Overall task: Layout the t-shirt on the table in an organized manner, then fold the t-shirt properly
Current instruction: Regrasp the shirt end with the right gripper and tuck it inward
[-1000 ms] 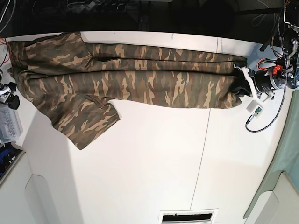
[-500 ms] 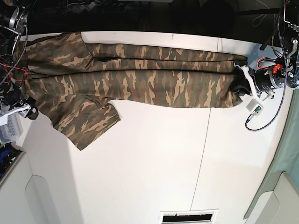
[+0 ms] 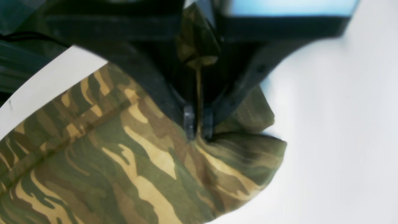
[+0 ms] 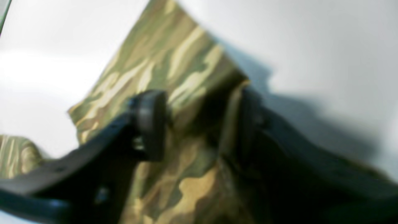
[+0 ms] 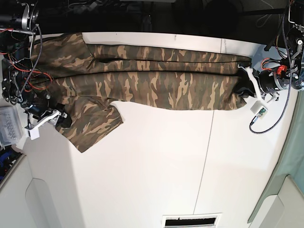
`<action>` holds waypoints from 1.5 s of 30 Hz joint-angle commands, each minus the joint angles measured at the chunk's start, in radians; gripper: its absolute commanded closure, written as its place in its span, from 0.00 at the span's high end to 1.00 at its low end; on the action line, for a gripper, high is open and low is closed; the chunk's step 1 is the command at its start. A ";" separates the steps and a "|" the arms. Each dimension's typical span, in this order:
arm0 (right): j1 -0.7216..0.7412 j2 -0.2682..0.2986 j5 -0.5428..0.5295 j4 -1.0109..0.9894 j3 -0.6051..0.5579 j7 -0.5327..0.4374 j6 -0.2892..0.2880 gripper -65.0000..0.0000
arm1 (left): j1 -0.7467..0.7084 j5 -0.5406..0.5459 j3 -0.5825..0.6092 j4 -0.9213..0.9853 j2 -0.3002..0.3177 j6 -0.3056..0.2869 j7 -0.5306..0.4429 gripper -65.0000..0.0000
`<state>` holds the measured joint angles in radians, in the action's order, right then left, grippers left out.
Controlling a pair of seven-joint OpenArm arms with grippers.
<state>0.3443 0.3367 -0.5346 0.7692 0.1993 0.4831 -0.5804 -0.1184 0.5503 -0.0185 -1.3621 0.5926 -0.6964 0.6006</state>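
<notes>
The t-shirt lies stretched along the far edge of the table, its long axis running from 9 o'clock to 3 o'clock in the base view. The collar-and-sleeve end points toward 9 o'clock; one short sleeve spreads out toward 7 o'clock. The hem end points toward 3 o'clock. The cloth is camouflage print in olive green, brown and tan patches, with lengthwise folds along the body. No brand, label or legible writing shows on the garment.

The left gripper sits at the 3 o'clock end, its fingers pinched narrow on a bunched fold of the t-shirt hem. The right gripper sits over the sleeve edge at 8 o'clock, fingers partly apart and straddling the cloth; whether they grip it cannot be told
</notes>
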 commanded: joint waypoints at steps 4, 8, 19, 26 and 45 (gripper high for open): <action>0.015 0.003 0.002 0.030 0.000 0.034 -0.002 0.00 | 0.013 0.011 -0.010 -0.014 0.017 -0.002 -0.021 0.00; 0.010 0.004 -0.036 0.096 0.037 0.112 -0.001 0.00 | 0.013 0.011 -0.010 -0.014 0.018 -0.002 -0.020 0.00; -0.215 0.024 -0.263 0.597 0.251 0.415 -0.003 0.00 | 0.013 0.065 -0.010 -0.190 0.079 -0.002 0.047 0.00; -0.497 0.029 -0.278 0.920 0.335 0.410 -0.007 0.00 | 0.011 0.121 -0.010 -0.231 0.132 -0.002 0.058 0.00; -0.788 -0.046 -0.203 0.827 0.377 0.240 0.001 0.42 | -0.203 0.118 -0.010 -0.254 0.138 0.115 0.108 0.49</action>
<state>-0.4408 0.2764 -0.7204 1.5818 0.5694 0.7414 -0.5747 -0.3283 0.6571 -0.0181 -1.6024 0.7113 -0.5838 0.7185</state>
